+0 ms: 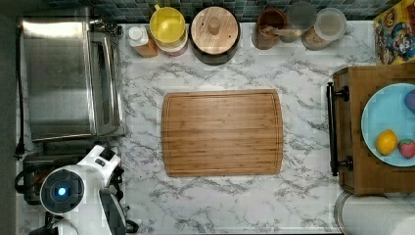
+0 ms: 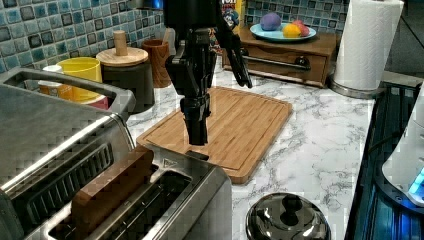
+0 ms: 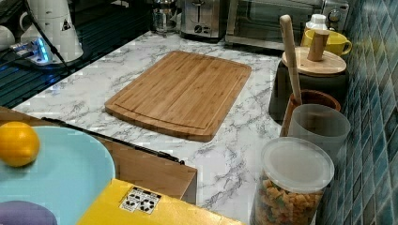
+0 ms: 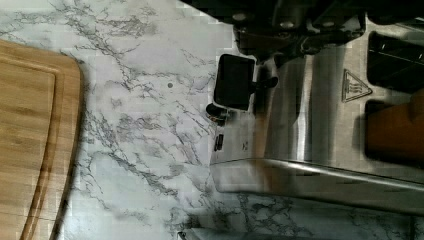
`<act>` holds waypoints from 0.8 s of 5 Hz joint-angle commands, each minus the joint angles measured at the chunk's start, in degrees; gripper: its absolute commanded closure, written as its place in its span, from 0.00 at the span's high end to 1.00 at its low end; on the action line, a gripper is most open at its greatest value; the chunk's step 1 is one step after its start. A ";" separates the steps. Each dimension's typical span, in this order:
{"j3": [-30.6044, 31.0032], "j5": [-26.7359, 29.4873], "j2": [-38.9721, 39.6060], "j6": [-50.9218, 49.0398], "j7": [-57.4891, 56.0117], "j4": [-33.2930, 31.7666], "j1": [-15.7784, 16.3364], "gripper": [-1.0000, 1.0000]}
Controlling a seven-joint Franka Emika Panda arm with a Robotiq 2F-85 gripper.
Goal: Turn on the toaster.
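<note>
Toaster [image 2: 165, 200] at the left view's lower left, beside the toaster oven [image 2: 50, 140], on the marble counter [image 2: 320, 140]; a brown slice [image 2: 112, 187] stands in one slot. Its black lever [image 4: 233, 81] projects from the end facing the cutting board [image 2: 225, 122]. Gripper [image 2: 196, 137] hangs directly above that end; the fingers are almost together. Step in hand: approach to the lever. The next move likely calls for a straight downward press.

White marble counter [image 1: 303, 196] carries a cutting board [image 1: 222, 132], toaster [image 2: 165, 200] and toaster oven [image 1: 63, 78].
</note>
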 commanded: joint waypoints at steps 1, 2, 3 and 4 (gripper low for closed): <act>-1.90 -0.16 2.62 3.42 5.40 0.03 -1.96 0.00; -1.88 -1.29 5.56 2.77 6.46 1.81 -0.93 0.00; -1.11 -2.44 9.98 2.61 7.03 2.77 -0.77 0.00; -1.16 -1.14 13.34 1.49 7.49 2.62 -0.20 0.00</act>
